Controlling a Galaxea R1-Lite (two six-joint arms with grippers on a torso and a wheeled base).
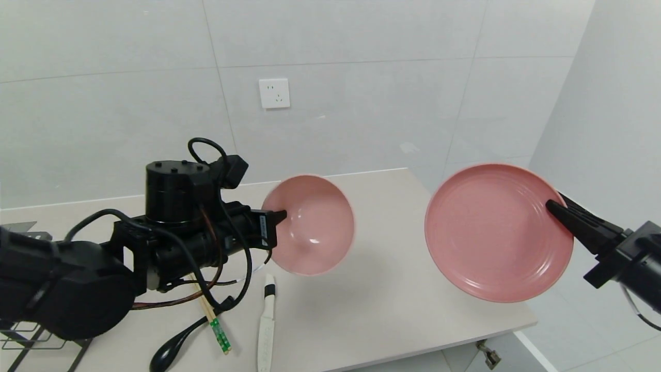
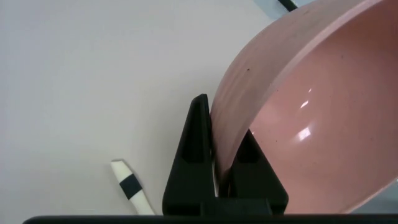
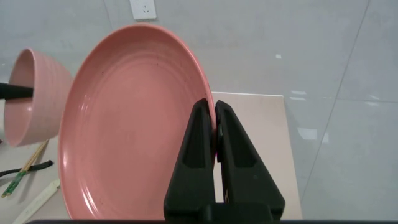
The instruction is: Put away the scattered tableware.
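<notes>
- One pale table carries the loose pieces; both pink dishes are lifted clear of it.
- Right of the middle, the pink plate hangs in the air over the table's right end, tilted steeply with its ringed face turned towards the head camera. The right gripper holds it by the right side of its rim, the jaws pressed narrow on the rim with one finger on each face, as the right wrist view shows.
- Left of the plate and well apart from it, the pink bowl is held on its side over the middle of the table, its opening facing the head camera. The left gripper clamps the left part of its wall, one finger inside and one outside.
- At the table's near left corner lies a black wire rack, partly hidden by the left arm.
- Below the bowl, a white knife with a black band lies flat, pointing at the front edge.
- Near the front edge rests a black spoon, its handle running up to the chopsticks.
- Between spoon and knife lie wooden chopsticks with green ends, their far ends under the left arm's cables.
- On the back wall sits a white socket.
</notes>
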